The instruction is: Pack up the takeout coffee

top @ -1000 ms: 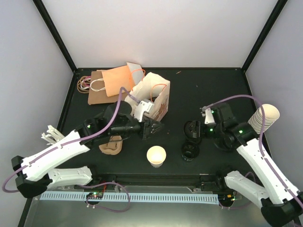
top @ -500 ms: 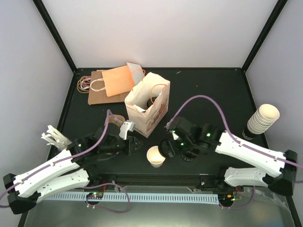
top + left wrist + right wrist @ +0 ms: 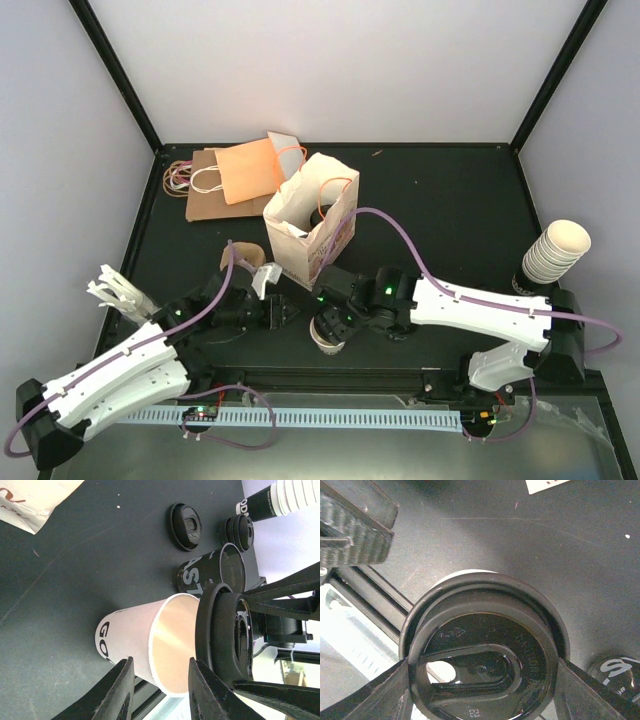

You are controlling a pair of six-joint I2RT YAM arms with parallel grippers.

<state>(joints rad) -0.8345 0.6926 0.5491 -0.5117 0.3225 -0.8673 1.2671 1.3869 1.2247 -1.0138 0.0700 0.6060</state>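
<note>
The takeout coffee cup (image 3: 125, 640), cream paper with dark print, stands near the table's front edge. From above, only its lower rim (image 3: 328, 346) shows under the right gripper. My right gripper (image 3: 330, 322) is shut on a black plastic lid (image 3: 485, 650) and holds it right over the cup's mouth. A sliver of pale rim (image 3: 465, 573) peeks out behind the lid. My left gripper (image 3: 161, 687) sits just left of the cup with its jaws apart, and the cup shows beyond them, not gripped. The lid (image 3: 222, 630) hangs at the cup's open side.
An open white printed paper bag (image 3: 310, 215) stands behind the cup. Flat orange (image 3: 250, 170) and brown (image 3: 205, 200) bags lie at back left. A stack of cups (image 3: 555, 250) stands far right. Spare black lids (image 3: 185, 526) and a black cup (image 3: 200, 572) sit to the right.
The right arm swung left from the lids and brought a black lid over the cup. The left gripper drew back from the bag to beside the cup.
</note>
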